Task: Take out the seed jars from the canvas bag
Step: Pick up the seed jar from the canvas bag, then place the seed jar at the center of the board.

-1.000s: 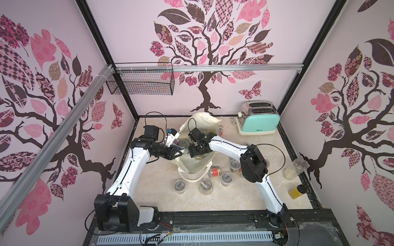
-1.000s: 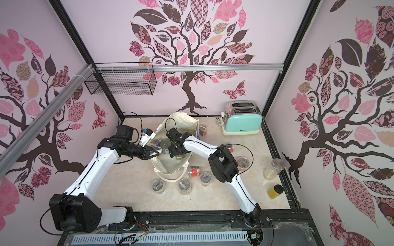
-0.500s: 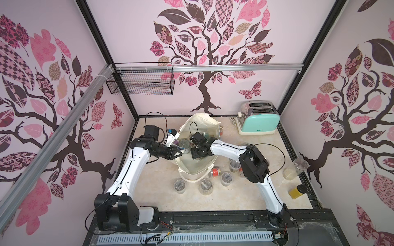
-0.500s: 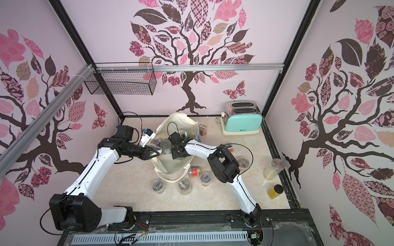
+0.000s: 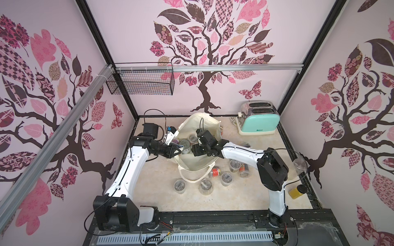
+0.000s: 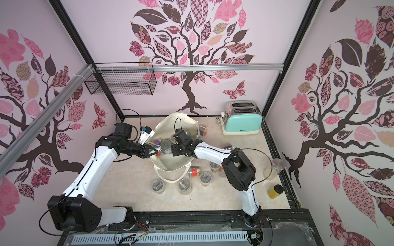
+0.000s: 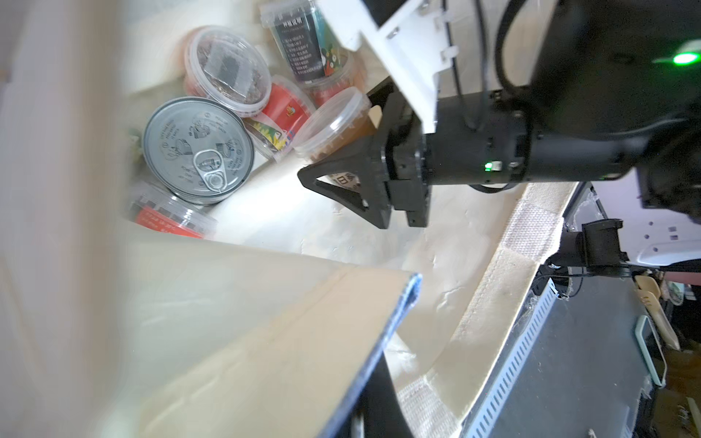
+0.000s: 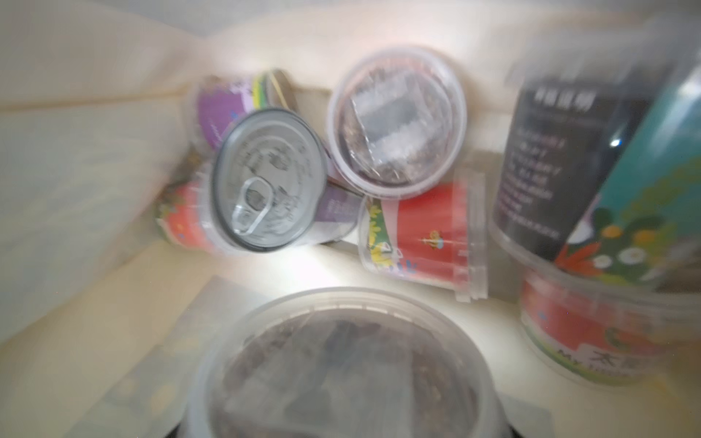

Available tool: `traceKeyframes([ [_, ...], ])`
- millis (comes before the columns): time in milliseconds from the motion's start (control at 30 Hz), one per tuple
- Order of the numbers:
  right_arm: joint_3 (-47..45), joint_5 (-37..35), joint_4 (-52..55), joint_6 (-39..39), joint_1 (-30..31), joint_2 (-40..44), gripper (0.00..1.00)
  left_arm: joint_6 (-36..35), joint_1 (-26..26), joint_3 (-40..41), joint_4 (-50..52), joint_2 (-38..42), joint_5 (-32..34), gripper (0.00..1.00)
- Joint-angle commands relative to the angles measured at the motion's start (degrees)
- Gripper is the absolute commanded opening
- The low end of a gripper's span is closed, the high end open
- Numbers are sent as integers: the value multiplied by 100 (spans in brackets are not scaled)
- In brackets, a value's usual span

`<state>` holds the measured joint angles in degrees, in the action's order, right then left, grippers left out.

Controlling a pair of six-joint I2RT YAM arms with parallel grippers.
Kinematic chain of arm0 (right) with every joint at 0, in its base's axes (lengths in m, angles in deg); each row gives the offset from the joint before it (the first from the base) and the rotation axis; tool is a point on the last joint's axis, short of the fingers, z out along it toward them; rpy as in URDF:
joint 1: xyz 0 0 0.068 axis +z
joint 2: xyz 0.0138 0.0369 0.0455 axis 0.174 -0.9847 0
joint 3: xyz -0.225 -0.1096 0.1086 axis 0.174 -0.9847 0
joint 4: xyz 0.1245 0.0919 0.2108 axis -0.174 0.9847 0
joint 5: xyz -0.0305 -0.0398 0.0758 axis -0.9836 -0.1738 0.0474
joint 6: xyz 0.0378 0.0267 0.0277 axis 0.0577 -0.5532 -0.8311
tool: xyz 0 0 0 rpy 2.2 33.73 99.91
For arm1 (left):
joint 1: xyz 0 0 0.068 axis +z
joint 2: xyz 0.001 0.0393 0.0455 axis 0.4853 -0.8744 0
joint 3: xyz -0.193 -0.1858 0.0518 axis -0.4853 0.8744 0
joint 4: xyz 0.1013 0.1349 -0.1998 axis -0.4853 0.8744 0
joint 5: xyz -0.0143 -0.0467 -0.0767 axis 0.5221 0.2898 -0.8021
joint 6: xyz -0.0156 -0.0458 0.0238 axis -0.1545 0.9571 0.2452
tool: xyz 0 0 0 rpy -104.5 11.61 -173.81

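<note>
Inside the canvas bag point(image 5: 198, 165), the right arm point(image 5: 238, 152) is stretched low across the opening, right gripper point(image 5: 193, 149) fingers clamped round a seed jar point(image 7: 330, 121). The left gripper point(image 5: 178, 151) is pinched tight on the rim, elbow bent.

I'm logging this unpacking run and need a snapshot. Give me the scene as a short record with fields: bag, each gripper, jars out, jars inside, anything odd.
bag: canvas bag, standing open in the middle
left: left gripper shut on the bag's rim at its own side
right: right gripper down inside the bag, jaws either side of a clear-lidded jar; grip not confirmed
jars out: at least six seed jars on the table before the bag
jars inside: further jars, some lying on their sides
odd: metal pull-tab can among them
</note>
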<state>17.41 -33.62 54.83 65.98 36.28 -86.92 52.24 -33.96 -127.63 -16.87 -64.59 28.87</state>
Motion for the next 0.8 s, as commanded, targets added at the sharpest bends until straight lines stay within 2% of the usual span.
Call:
traceKeyframes([
  [0,-89,142,-534,286,-38,716,64,-142,-37,-257,114,-28,168,0],
  [200,-160,149,-534,402,-112,1361,65,-58,-43,-569,114,-117,546,0],
  [433,-416,-210,-459,693,-225,2124,66,-7,-35,-726,152,-246,598,0],
  [767,-1301,-1514,-253,1598,-497,3362,67,49,-40,-918,152,-454,715,0],
])
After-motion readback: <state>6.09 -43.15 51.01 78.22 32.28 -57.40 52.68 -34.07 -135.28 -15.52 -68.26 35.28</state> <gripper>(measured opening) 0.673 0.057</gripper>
